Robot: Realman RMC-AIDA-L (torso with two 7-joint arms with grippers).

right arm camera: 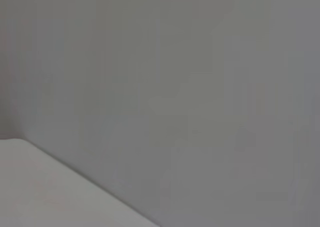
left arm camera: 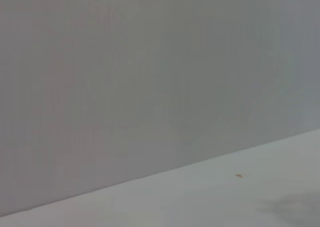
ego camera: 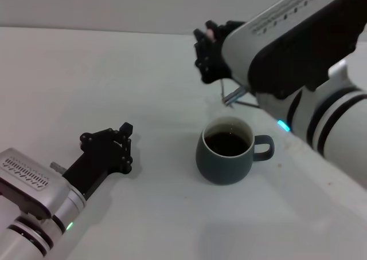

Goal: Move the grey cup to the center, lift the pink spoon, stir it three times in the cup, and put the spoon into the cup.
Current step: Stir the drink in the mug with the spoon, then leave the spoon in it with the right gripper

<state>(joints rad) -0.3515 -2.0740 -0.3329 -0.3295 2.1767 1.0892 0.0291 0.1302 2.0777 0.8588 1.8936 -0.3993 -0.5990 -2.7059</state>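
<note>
Low at the head view's near left, the left gripper (ego camera: 123, 142) rests on the white table (ego camera: 114, 71), its jaws shut. Only this view shows anything; both wrist views give blank wall and table edge. Behind the grey cup (ego camera: 226, 157), which holds dark liquid, the right gripper (ego camera: 209, 54) pinches the pink spoon (ego camera: 222, 91) above it.

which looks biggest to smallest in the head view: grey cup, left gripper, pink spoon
1. grey cup
2. left gripper, looking near the cup's size, so that order is unsure
3. pink spoon, mostly hidden in the right gripper
</note>
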